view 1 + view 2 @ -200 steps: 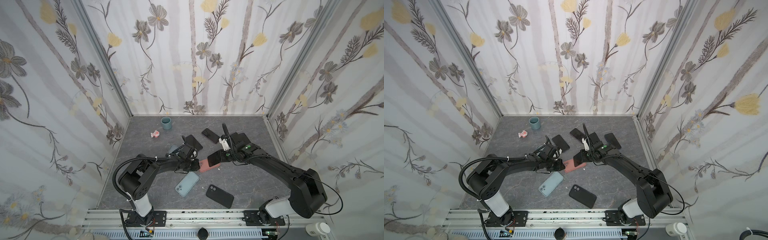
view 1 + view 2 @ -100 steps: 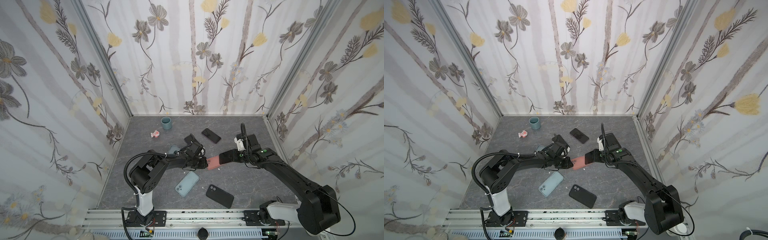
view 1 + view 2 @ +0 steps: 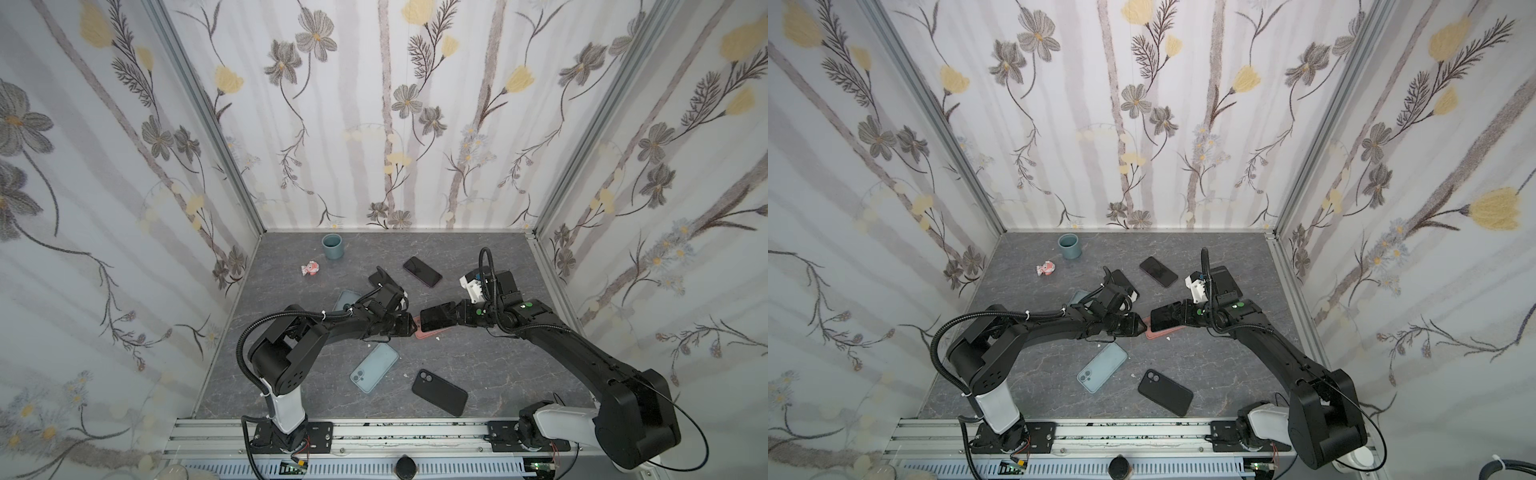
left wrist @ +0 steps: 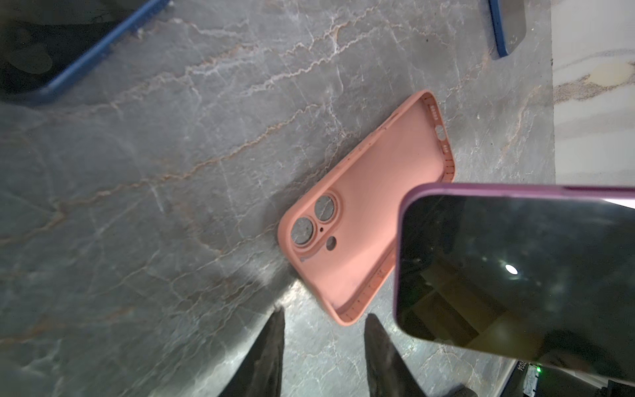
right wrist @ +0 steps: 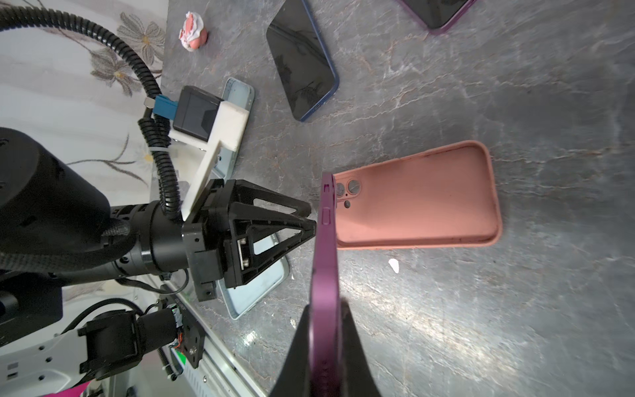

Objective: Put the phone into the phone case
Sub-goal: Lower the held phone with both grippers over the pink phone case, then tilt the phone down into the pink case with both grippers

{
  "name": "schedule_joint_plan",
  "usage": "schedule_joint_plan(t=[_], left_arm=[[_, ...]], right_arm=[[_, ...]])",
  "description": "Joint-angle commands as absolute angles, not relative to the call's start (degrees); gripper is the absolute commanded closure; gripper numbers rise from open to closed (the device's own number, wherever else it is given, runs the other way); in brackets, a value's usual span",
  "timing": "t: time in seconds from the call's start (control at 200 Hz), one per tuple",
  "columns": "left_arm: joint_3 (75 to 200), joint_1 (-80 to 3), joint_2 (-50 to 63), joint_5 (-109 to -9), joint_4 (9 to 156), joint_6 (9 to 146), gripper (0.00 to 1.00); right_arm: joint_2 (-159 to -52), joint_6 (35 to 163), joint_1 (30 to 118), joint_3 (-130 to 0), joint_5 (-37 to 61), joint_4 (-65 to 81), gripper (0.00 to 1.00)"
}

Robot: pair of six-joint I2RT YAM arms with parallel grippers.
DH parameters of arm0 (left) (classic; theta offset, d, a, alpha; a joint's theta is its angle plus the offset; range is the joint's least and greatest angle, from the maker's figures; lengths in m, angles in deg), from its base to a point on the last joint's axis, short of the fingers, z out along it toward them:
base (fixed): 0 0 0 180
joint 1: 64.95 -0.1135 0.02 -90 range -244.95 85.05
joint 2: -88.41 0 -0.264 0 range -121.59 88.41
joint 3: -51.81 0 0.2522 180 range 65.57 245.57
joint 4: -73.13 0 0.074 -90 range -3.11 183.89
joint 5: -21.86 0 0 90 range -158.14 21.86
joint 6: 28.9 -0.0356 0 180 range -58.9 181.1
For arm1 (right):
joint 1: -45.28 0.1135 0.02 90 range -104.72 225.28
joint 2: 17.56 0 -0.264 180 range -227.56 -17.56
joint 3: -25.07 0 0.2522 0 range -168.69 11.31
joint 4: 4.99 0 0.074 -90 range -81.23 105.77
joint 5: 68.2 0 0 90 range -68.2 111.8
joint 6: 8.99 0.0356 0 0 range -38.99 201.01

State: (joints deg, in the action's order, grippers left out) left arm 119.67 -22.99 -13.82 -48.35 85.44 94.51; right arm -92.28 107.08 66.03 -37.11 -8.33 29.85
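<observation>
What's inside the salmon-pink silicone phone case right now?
Nothing: the salmon-pink case shows bare lining and camera cut-outs. The purple phone, pinched in the right gripper, hides part of it in the left wrist view.

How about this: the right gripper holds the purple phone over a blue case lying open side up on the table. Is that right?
Almost. The case is pink, not blue. The right gripper does hold the purple phone over the pink case, which lies open side up on the table. The right wrist view shows it plainly.
</observation>
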Motion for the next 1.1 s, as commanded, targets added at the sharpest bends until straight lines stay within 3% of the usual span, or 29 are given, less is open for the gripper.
schedule_joint_plan(t=[0.0, 1.099], left_arm=[[119.0, -22.9, -13.0, -49.8, 83.8, 94.9, 0.6], [122.1, -22.9, -17.9, -47.0, 83.0, 96.7, 0.61]], right_arm=[[-94.5, 106.3, 65.9, -37.3, -14.8, 26.8, 1.0], [-103.1, 101.2, 63.7, -40.9, -14.6, 31.2, 1.0]])
